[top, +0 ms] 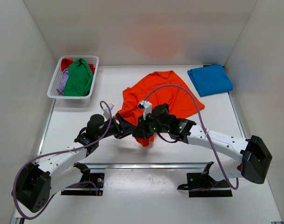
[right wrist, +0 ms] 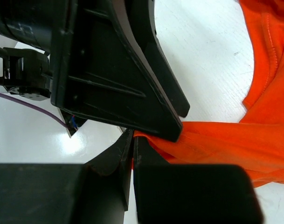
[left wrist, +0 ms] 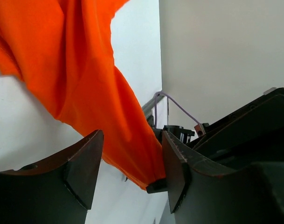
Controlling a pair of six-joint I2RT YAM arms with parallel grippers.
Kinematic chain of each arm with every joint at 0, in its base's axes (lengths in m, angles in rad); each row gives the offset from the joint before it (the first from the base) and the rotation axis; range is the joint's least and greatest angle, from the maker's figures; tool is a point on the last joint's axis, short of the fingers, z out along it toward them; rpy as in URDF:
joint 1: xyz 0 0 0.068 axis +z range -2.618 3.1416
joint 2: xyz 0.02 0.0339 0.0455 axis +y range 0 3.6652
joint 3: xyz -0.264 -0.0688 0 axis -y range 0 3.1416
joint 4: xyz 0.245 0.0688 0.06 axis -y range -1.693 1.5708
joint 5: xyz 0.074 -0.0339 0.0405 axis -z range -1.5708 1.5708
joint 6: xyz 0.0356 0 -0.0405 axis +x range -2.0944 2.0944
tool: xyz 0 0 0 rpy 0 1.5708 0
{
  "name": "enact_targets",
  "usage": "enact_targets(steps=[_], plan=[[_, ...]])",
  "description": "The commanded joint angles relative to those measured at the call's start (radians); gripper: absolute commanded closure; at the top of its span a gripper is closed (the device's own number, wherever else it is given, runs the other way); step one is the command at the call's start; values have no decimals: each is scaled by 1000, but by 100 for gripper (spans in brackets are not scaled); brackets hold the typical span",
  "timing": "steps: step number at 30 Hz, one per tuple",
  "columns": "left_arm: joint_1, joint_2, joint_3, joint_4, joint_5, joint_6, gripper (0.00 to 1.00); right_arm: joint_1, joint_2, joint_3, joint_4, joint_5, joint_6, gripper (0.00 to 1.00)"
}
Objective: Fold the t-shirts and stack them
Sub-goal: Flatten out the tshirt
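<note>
1. Where your right pincer point(right wrist: 133, 142) meets the cloth, its jaws are pressed together on a bunched edge of the orange t-shirt point(right wrist: 235, 144).
2. Your left pincer point(left wrist: 130, 175) sits close against the right one with its jaws apart. The orange cloth hangs down between them, brushing one finger point(left wrist: 176, 172) and clear of the other.
3. The pinched edge sits between the two wrists, on the near side of the shirt. The rest of the orange t-shirt lies spread and rumpled on the middle of the table point(top: 114, 79).
4. A blue t-shirt point(top: 210, 79) lies folded at the far right corner, close beside the orange one.
5. At far left, the white basket point(top: 69, 96) holds a green t-shirt point(top: 78, 78) on top. A red t-shirt point(top: 66, 62) and a lilac t-shirt point(top: 62, 84) show beside the green one.
</note>
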Motion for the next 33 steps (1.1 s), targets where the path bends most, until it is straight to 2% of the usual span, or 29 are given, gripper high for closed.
enact_targets(steps=[1, 8, 13, 16, 18, 20, 21, 23, 29, 33], plan=[[-11, 17, -10, 63, 40, -37, 37, 12, -15, 41, 45, 10, -25, 100], [-20, 32, -31, 112, 60, -89, 38, 9, -19, 67, 44, 45, -54, 100], [-48, 90, -13, 141, 95, -105, 31, 3, -21, 98, 40, 87, -73, 100], [-54, 112, -5, 143, 131, -105, 33, 3, -25, 110, 39, 119, -90, 100], [-54, 120, -14, 184, 146, -122, 48, -2, -29, 115, 36, 133, -99, 99], [-51, 124, -26, 213, 149, -148, 92, -5, -27, 126, 31, 131, -111, 100], [-49, 120, -33, 220, 149, -161, 100, -5, -29, 126, 25, 137, -125, 100], [-43, 110, -49, 238, 141, -169, 100, -11, -33, 118, 33, 139, -128, 99], [1, 34, -66, 169, 118, -152, 100, -78, -143, 18, 64, 138, -127, 71], [49, 0, -83, 117, 132, -123, 100, -195, -226, -48, 36, 108, -117, 62]])
